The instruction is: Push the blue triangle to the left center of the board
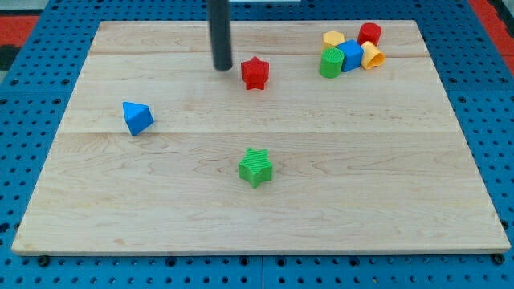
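Wooden board (265, 225) on blue pegboard (32, 88). Rod down from view's top; my tip (222, 67) on board near top edge, just left of red star (255, 72), apart from it. Blue triangle (136, 118) at left centre, well apart from tip. Green star (255, 168) near middle, lower down. Cluster at top right: yellow block (333, 38), red cylinder (369, 34), green block (330, 63), blue cube (350, 54), second yellow block (373, 56), packed close together.
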You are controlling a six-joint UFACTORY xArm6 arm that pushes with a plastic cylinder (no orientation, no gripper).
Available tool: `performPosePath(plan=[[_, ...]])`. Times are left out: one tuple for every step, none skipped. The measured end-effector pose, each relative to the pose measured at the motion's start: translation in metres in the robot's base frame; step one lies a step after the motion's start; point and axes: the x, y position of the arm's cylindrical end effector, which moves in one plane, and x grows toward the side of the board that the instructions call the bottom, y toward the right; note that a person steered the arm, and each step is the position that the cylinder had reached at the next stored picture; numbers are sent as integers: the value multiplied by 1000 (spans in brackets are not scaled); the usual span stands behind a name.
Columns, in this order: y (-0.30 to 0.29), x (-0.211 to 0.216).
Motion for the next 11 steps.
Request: performPosePath(plan=[[44,21],[87,6],[101,-12],[100,-2],[49,82],[-51,135],[-94,116],[-94,85],[-118,76],[-144,89],[-191,88]])
